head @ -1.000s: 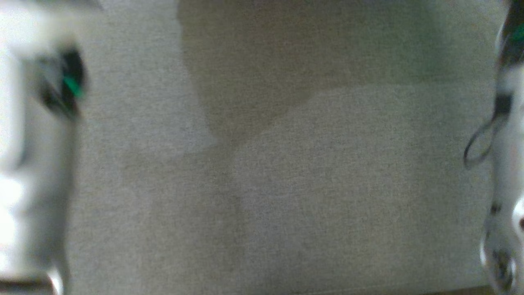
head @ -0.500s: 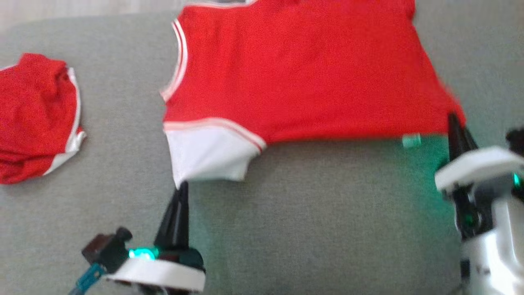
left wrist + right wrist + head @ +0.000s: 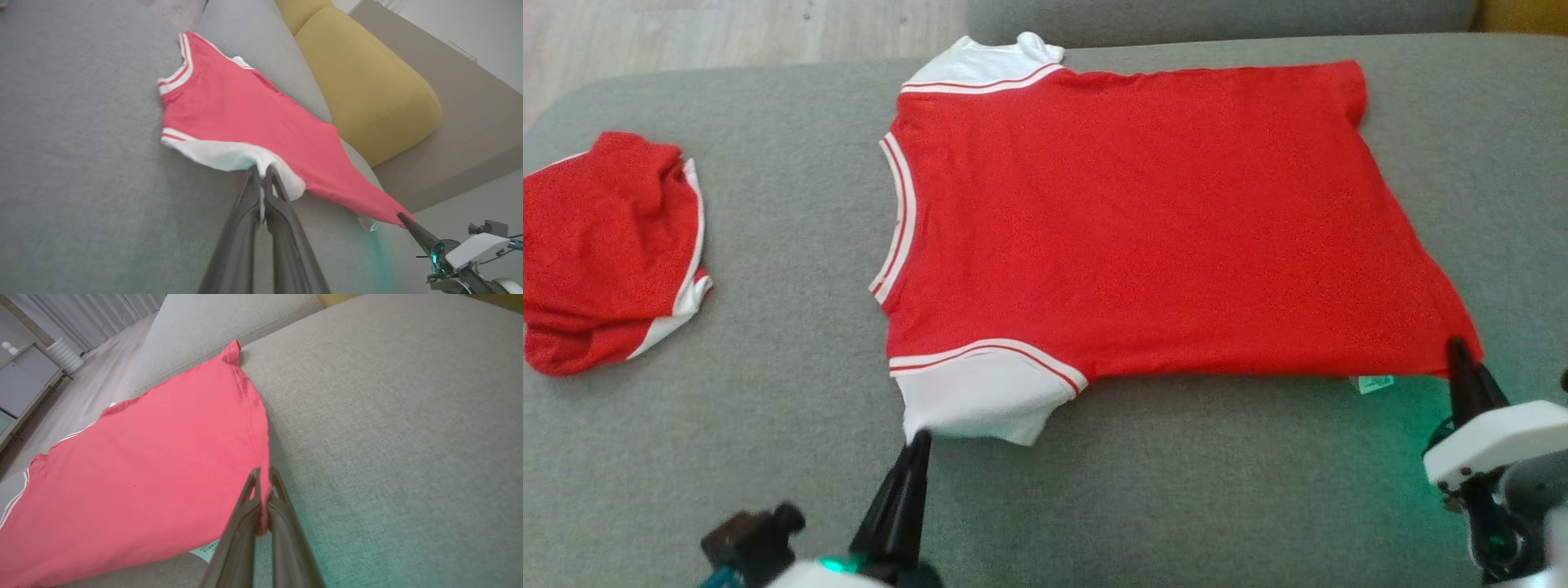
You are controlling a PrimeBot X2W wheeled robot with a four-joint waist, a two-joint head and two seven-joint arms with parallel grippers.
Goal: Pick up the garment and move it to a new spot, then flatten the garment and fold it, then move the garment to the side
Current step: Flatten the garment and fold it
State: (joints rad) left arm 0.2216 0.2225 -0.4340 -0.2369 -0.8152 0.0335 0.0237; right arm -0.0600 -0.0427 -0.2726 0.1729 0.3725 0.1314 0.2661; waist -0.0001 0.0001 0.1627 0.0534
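the shirt point(image 3: 1143, 220) is laid flat in the middle of the head view on the grey sofa point(image 3: 1176, 506), with its long axis left to right and its collar to the left. its white sleeve point(image 3: 980, 400) at lower centre is pinched by the closed left gripper point(image 3: 920, 441). its lower right corner is pinched by the closed right gripper point(image 3: 1456, 349). a second red garment point(image 3: 605, 253) is bunched at far left. in the left wrist view the sleeve is clamped at the fingertips, and the shirt stretches from the upper left to the lower right. in the right wrist view the red corner is clamped, with the cloth spreading up and left. the near long edge is judged held at both ends.
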